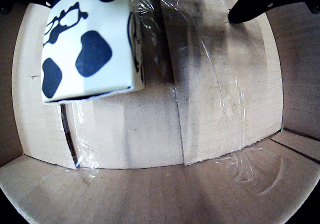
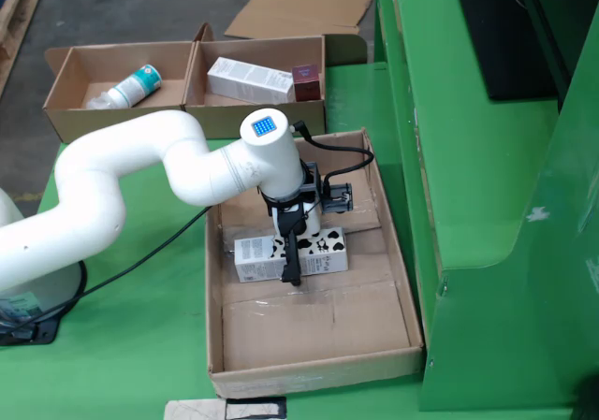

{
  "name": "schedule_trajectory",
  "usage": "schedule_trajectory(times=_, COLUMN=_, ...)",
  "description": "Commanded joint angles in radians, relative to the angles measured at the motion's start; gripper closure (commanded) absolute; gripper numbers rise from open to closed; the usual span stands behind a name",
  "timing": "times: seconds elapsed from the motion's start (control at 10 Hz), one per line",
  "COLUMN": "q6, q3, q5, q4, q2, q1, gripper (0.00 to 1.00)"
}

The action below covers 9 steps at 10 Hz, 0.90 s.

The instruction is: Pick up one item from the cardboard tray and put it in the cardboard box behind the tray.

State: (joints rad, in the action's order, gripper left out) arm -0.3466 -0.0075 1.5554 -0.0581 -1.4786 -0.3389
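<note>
The cow-print carton (image 1: 92, 39) is not grasped by the gripper (image 2: 295, 252), fingers open, upper left of the wrist view, above the cardboard box (image 2: 309, 340) floor at centre of the fixed view.

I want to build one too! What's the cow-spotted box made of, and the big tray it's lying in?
The cow-spotted box looks like smooth printed paperboard: sharp folded edges and a slightly glossy white face. The tray looks like plain brown corrugated cardboard, matte, with folded flaps joined by shiny clear tape that crinkles and catches the light.
</note>
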Motion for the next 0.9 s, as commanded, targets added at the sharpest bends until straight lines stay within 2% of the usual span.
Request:
schedule_trajectory(times=0.0, q6=0.007, q3=0.008, q5=0.013, q4=0.008, q2=0.020, q1=-0.010, gripper=0.10)
schedule_trajectory(times=0.8, q6=0.007, q3=0.007, q5=0.013, q4=0.008, q2=0.020, q1=-0.010, gripper=0.90)
